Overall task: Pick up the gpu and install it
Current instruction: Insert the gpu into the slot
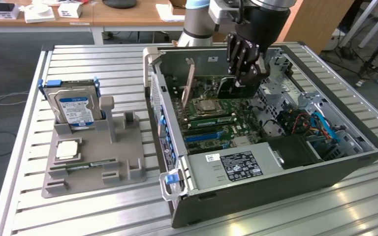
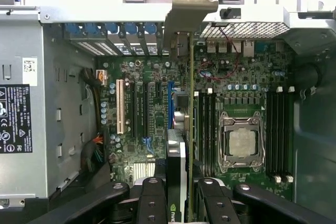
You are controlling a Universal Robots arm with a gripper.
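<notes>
We see the gripper (image 1: 245, 81) reaching down into the open computer case (image 1: 255, 196), which lies on its side on the slatted metal table (image 1: 77, 216) so that the motherboard (image 2: 152, 108) faces upward and can be approached from above. The fingers (image 2: 152, 198) stand partly closed, pressing on the two flat faces of the gpu (image 2: 177, 156). It hangs on edge between them, over the board. We judge this on-edge hold to be deliberate: the card's connector edge points down at the board, as a slot would need. Its silvery end bracket (image 2: 191, 3) points toward the case's rear wall, where the row of blue-clipped slot openings (image 2: 121, 30) runs.

In the wrist view the card runs in line with the long expansion slots (image 2: 139, 111), just beside the blue one (image 2: 170, 98) and clear of the CPU socket (image 2: 241, 142). Its lower edge is hidden by the card itself, so we cannot tell whether it has met a slot; the bracket appears to rise above the rear rim, which suggests it is not seated.

Outside the case, on the exterior view's left, the grey parts holder (image 1: 120, 162) keeps the hard drive (image 1: 76, 108) upright. The holder's neighbouring uprights stand bare, which fits the pickup being done
</notes>
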